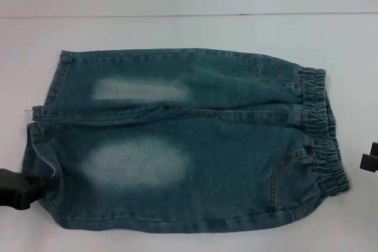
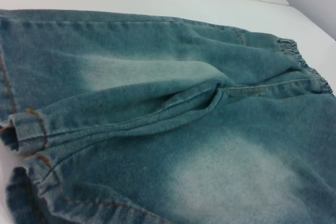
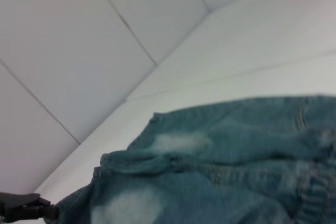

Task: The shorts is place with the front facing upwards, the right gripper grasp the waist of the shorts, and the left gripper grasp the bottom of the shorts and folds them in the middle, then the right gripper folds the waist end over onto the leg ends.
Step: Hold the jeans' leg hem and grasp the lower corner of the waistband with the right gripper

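Observation:
Faded blue denim shorts (image 1: 189,146) lie flat on the white table, front up. The elastic waist (image 1: 322,134) is at the right and the leg ends (image 1: 41,140) at the left. My left gripper (image 1: 50,184), black, sits at the hem of the near leg and touches its corner; it also shows in the right wrist view as the left gripper (image 3: 50,211). My right gripper (image 1: 369,160) is cut off by the right edge, just off the waistband and apart from it. The left wrist view shows the shorts (image 2: 184,103) close up across both legs.
The white table (image 1: 177,28) runs on behind the shorts to a seam line at the back. More white table top lies behind it.

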`<state>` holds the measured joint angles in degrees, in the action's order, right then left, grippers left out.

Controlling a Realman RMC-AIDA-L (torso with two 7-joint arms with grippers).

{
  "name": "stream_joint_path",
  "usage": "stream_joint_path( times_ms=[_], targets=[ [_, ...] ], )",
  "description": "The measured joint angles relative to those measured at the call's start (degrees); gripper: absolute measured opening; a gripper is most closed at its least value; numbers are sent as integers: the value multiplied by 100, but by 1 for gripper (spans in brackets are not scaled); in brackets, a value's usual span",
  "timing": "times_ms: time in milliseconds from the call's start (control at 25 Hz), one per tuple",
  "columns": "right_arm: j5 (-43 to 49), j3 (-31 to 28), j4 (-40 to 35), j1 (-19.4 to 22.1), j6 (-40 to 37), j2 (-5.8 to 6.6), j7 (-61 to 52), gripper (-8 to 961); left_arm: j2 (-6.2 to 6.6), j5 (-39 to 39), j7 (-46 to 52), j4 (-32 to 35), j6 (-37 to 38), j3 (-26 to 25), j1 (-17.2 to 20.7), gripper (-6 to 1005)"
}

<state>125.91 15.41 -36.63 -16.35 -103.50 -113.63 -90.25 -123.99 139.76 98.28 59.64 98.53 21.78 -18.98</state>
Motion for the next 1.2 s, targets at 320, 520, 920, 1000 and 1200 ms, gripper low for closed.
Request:
stream_joint_path(
  times_ms=[320,520,920,1000,1200],
  targets=[
    [192,-30,89,-39,198,109,-343,928,-2,-64,-70,-134,-84,-1,-32,14],
    [295,76,94,-155,535,25,62,928,0,-96,-138,-220,-147,2,-63,14],
    [416,238,159,-409,761,-6,13,928,-2,-240,-145,-197,-87,2,-62,13],
    [417,318,180,-422,811,-11,12,927,1,-240,-149,-209,-88,6,-62,13],
    [417,439,183,-425,965,-49,-46,927,3,-240,-150,-205,-87,16,-62,13]
  ],
)
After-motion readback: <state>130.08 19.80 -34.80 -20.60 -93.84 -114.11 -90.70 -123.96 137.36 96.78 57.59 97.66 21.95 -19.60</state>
